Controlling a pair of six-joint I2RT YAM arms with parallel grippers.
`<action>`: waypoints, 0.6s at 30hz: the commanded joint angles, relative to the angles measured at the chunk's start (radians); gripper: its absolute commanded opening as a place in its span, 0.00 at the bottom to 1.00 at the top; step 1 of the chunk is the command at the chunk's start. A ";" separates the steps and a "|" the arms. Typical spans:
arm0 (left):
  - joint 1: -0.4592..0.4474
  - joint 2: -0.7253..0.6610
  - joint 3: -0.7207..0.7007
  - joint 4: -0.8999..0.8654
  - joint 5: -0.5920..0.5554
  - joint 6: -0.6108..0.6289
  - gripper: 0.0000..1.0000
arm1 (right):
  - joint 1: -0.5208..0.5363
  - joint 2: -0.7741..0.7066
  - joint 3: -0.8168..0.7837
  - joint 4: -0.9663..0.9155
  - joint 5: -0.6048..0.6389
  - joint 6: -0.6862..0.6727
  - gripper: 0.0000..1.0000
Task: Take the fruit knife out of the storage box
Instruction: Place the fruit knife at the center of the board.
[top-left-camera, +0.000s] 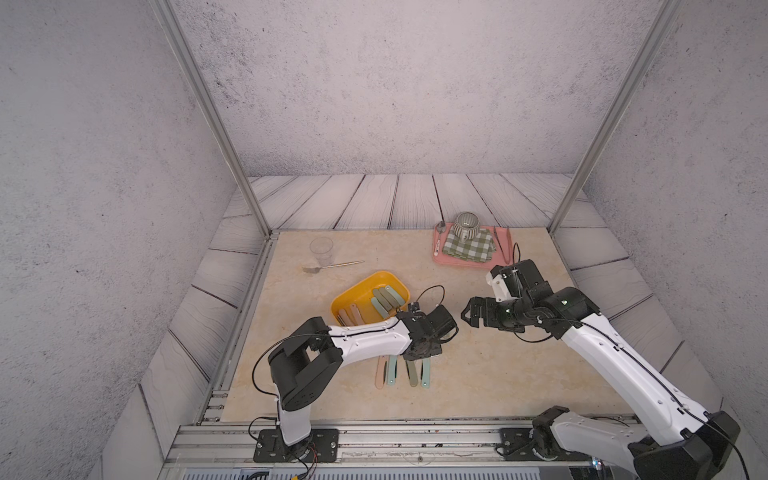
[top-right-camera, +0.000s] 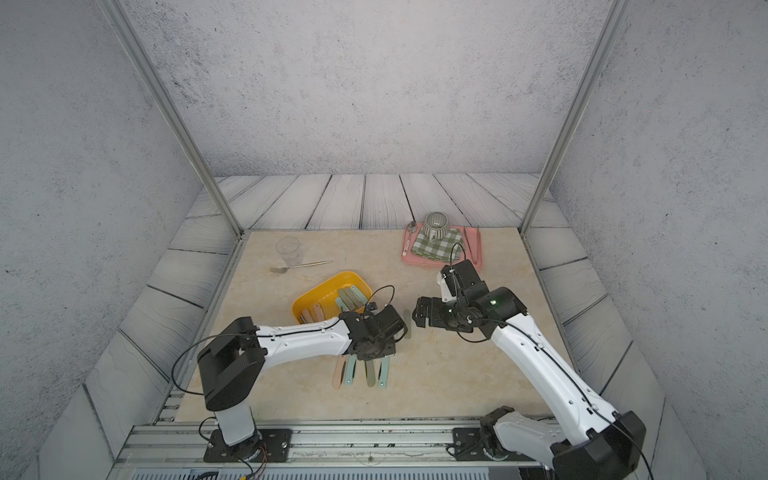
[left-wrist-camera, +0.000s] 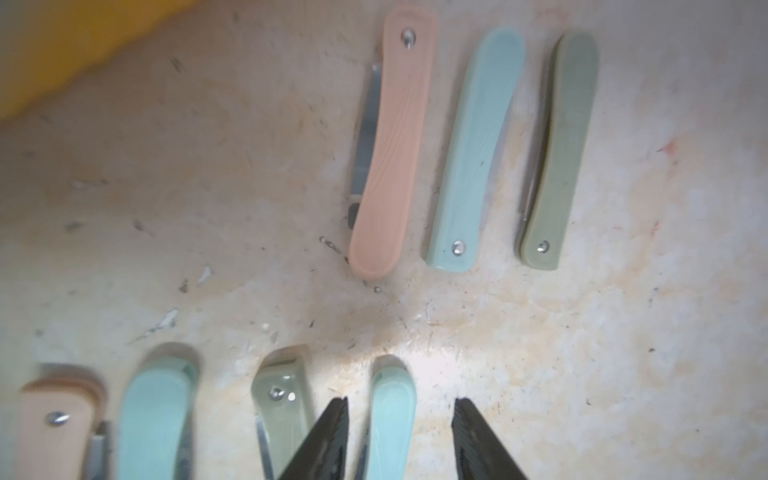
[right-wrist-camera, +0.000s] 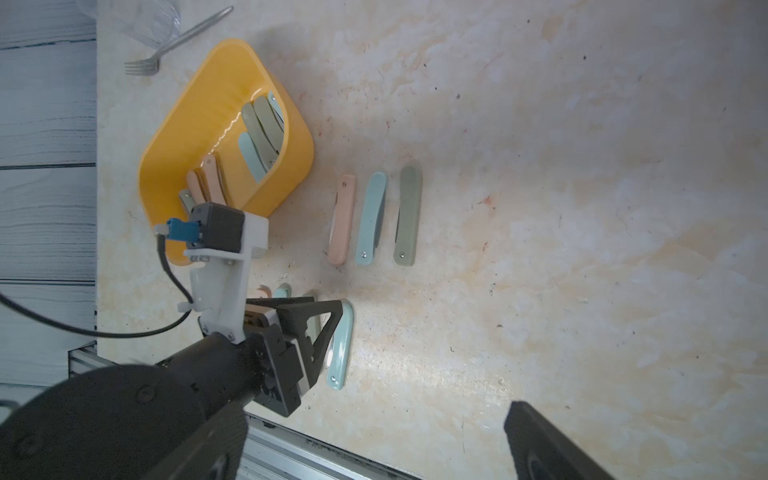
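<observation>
The yellow storage box (top-left-camera: 356, 286) (right-wrist-camera: 187, 124) stands left of the table's middle and holds several folded fruit knives (top-left-camera: 384, 299). More folded knives lie on the table in front of it. Three of them, pink (left-wrist-camera: 392, 145), teal (left-wrist-camera: 473, 149) and olive (left-wrist-camera: 559, 153), form a row. Nearer the front edge is a second row. My left gripper (left-wrist-camera: 401, 400) points down over that row, its jaws open either side of a teal knife (left-wrist-camera: 390, 415) (right-wrist-camera: 343, 349) lying flat on the table. My right gripper (top-left-camera: 466, 313) hovers open and empty to the right.
A pink tray (top-left-camera: 440, 257) at the back right carries a striped mug (top-left-camera: 466, 226), a checked cloth, a spoon and tongs. A clear glass (top-left-camera: 321, 249) and a fork (top-left-camera: 332, 266) sit at the back left. Metal frame posts stand at both back corners.
</observation>
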 joint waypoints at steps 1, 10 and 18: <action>0.005 -0.090 0.017 -0.086 -0.094 0.048 0.47 | -0.004 0.026 0.038 -0.026 0.004 -0.028 0.99; 0.026 -0.307 -0.019 -0.192 -0.229 0.149 0.68 | 0.002 0.186 0.136 0.004 -0.118 -0.110 0.99; 0.050 -0.506 -0.065 -0.304 -0.257 0.167 0.79 | 0.067 0.382 0.238 0.063 -0.145 -0.160 0.99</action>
